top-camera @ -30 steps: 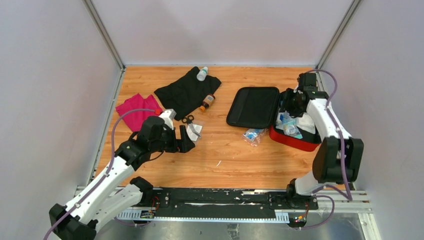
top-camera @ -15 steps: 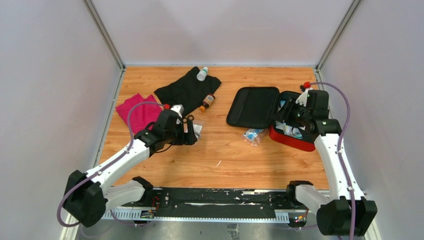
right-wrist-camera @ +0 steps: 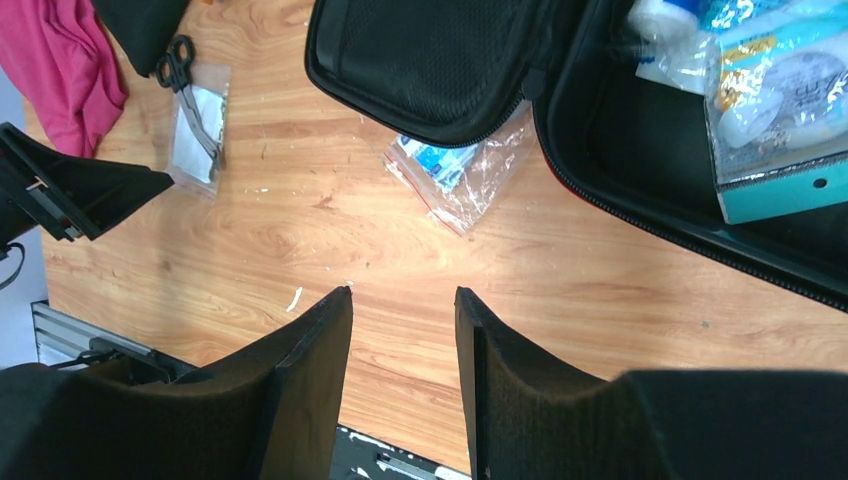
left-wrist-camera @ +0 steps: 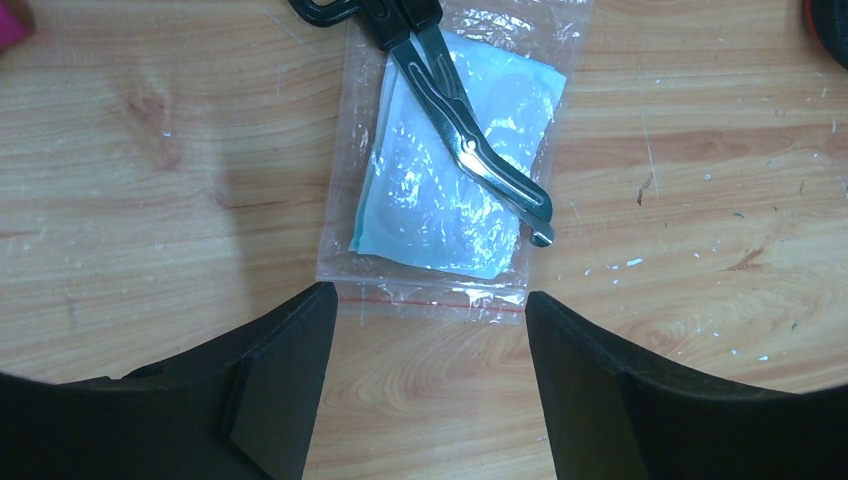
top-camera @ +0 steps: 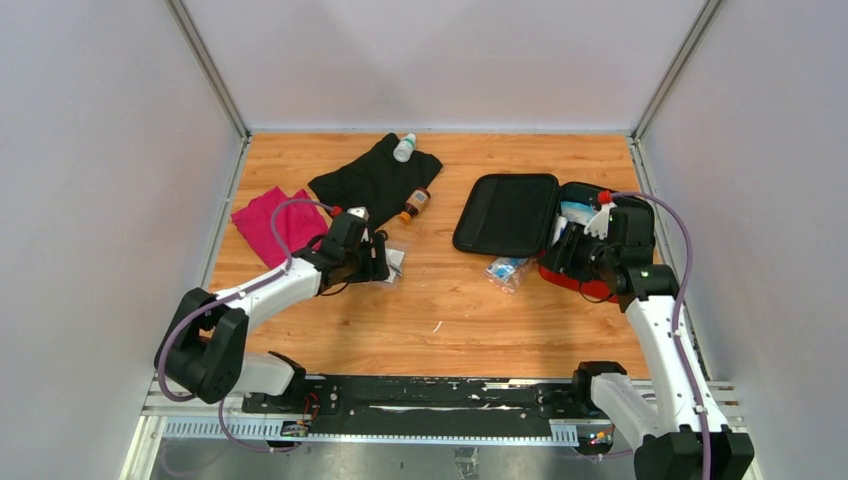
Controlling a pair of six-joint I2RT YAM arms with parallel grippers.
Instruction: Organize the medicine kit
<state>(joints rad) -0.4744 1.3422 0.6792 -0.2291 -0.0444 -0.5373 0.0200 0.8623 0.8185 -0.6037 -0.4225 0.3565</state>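
The medicine kit [top-camera: 556,274] lies open at the right: a red shell holding several packets [right-wrist-camera: 770,110], with its black-lined lid [top-camera: 507,213] flat to the left. My right gripper [right-wrist-camera: 403,292] hovers open and empty over bare wood at the kit's near-left edge [top-camera: 578,258]. A small bag of blue items [right-wrist-camera: 455,170] lies against the lid's front edge. At the left, my left gripper [left-wrist-camera: 430,300] stands open, its tips at either side of the sealed end of a clear bag holding a pale blue pad [left-wrist-camera: 450,190]. Black scissors [left-wrist-camera: 470,150] lie across that bag.
A black cloth [top-camera: 372,182] lies at the back with a white bottle [top-camera: 404,148] at its far edge and a brown bottle [top-camera: 414,204] at its right. A magenta cloth [top-camera: 270,222] sits by the left wall. Walls close in three sides.
The left arm reached forward and lower to the clear bag, its jaws narrowing a little. The right arm drew back from over the kit toward the near side.
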